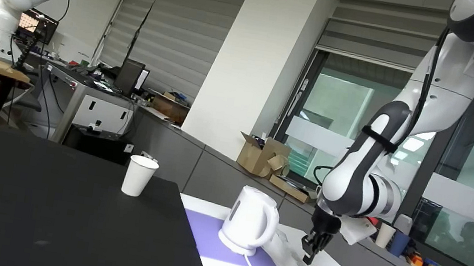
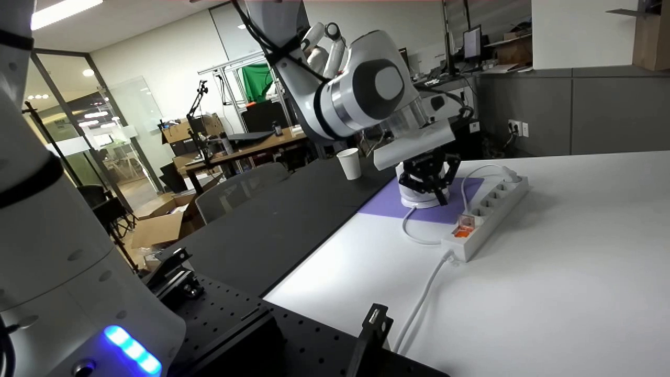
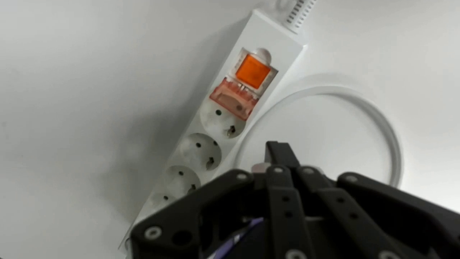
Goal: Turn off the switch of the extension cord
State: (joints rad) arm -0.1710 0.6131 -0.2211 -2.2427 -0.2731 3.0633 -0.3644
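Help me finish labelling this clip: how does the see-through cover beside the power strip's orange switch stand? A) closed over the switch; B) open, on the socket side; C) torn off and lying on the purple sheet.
B: in the wrist view the reddish cover stands open toward the sockets, leaving the orange switch bare.

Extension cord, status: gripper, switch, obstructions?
Gripper shut, apart from extension cord. Orange switch uncovered, on or off unclear. See-through cover raised; nothing seen blocking the switch.
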